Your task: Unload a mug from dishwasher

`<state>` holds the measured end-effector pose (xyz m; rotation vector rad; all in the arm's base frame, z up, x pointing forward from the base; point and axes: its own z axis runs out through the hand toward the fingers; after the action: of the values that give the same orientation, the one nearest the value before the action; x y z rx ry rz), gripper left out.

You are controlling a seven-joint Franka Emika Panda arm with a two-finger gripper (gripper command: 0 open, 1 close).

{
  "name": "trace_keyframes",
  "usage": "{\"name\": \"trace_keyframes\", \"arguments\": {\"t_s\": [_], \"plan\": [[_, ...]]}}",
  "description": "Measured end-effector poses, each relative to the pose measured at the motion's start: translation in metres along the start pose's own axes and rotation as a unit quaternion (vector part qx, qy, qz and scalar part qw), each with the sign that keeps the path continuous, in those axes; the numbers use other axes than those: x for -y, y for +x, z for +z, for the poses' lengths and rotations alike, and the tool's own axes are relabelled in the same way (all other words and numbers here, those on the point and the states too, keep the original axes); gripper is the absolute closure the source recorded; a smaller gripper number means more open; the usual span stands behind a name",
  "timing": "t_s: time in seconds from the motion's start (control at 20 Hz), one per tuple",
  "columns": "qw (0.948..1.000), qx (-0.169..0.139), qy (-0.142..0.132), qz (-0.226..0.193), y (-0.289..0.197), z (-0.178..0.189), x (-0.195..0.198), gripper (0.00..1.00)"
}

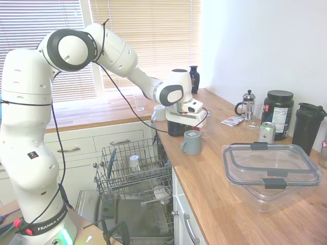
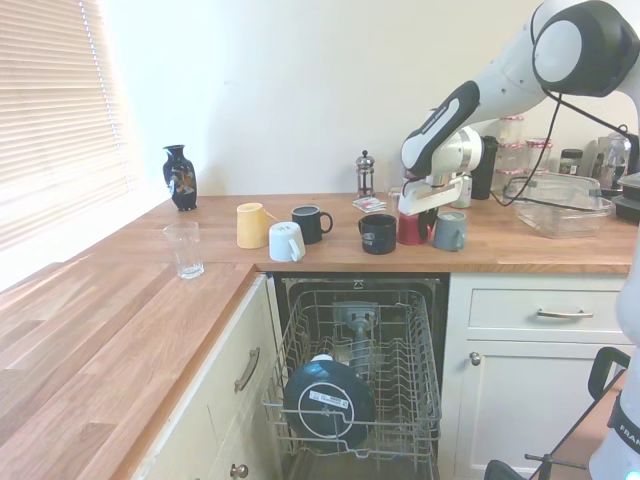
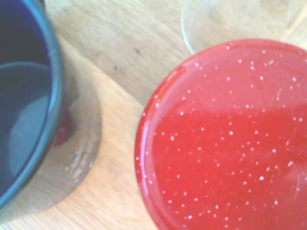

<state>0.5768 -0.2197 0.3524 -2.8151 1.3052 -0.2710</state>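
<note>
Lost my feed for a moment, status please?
Gripper down over the red mug, fingers hidden. Mug upside down on the counter, between the dark mug and grey mug. Tight quarters.

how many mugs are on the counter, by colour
yellow mug: 1
pale blue mug: 1
black mug: 1
navy mug: 1
red mug: 1
grey mug: 1
total: 6

6 mugs, 1 vase, 3 glasses.
</note>
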Motion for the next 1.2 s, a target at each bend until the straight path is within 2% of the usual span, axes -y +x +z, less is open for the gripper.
{"name": "trace_keyframes", "arguments": {"t_s": [0.15,0.75,1.2], "plan": [[0.9999,0.01,-0.005,-0.009,0.0,-0.001,0.0,0.0],[0.9997,0.014,-0.008,-0.018,-0.005,0.001,0.008,0.0],[0.9998,0.002,0.002,-0.02,-0.004,-0.022,0.025,0.0]]}}
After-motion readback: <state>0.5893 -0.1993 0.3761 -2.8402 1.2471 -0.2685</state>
